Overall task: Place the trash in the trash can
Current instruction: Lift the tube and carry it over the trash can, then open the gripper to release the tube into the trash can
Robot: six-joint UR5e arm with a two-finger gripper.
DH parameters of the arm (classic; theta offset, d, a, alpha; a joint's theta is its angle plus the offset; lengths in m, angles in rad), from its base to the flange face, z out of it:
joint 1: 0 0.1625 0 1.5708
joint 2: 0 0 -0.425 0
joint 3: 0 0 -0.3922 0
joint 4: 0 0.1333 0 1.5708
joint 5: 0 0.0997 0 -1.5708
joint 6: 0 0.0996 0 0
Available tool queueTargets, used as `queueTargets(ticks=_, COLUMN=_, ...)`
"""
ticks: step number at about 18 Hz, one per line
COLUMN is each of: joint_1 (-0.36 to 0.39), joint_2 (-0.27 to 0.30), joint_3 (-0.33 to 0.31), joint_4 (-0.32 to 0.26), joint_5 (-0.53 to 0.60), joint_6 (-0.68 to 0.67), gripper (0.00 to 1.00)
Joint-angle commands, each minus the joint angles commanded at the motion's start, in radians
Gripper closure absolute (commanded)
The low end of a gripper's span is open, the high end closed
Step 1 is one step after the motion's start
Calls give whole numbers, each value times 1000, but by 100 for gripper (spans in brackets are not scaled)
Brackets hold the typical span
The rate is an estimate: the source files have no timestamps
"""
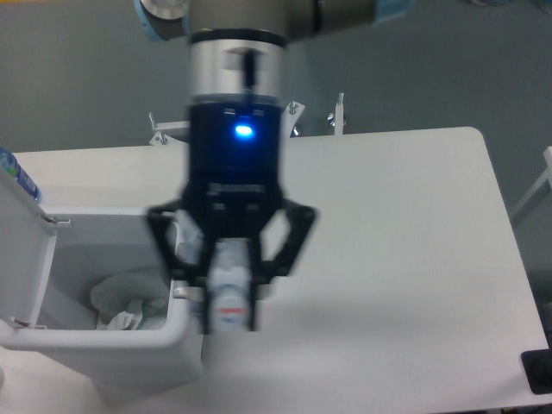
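My gripper (230,297) hangs over the table's left half, blurred by motion, and is shut on the crushed clear plastic bottle (230,285), which is tilted between the fingers. The bottle sits at the right rim of the white trash can (103,341), whose lid (21,250) is flipped open to the left. A crumpled white wrapper (125,297) lies inside the can. I cannot tell whether the bottle is over the can's opening or just beside its right wall.
The white table (397,259) stretches to the right. Metal clamps (336,112) stand at its back edge. A dark object (539,373) sits at the front right corner. A blue-labelled item (17,177) shows behind the lid.
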Motion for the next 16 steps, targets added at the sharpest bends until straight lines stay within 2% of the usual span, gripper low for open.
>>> queueTargets(ticks=7, joint_1=-72, joint_2=-28, joint_3=-40, joint_4=2, joint_5=-2, joint_6=3, gripper=52)
queueTargets(ticks=9, joint_1=-72, joint_2=-26, joint_3=-45, joint_4=2, joint_5=0, joint_6=6, gripper=30)
queueTargets(ticks=11, joint_1=-72, joint_2=-20, joint_3=-43, joint_4=2, joint_5=0, joint_6=12, gripper=0)
queueTargets(ticks=14, joint_1=-43, joint_2=4, joint_3=-45, joint_4=0, joint_5=0, joint_6=23, gripper=0)
queueTargets(ticks=16, joint_1=18, joint_2=12, joint_3=-48, joint_4=0, joint_5=2, joint_6=25, gripper=0)
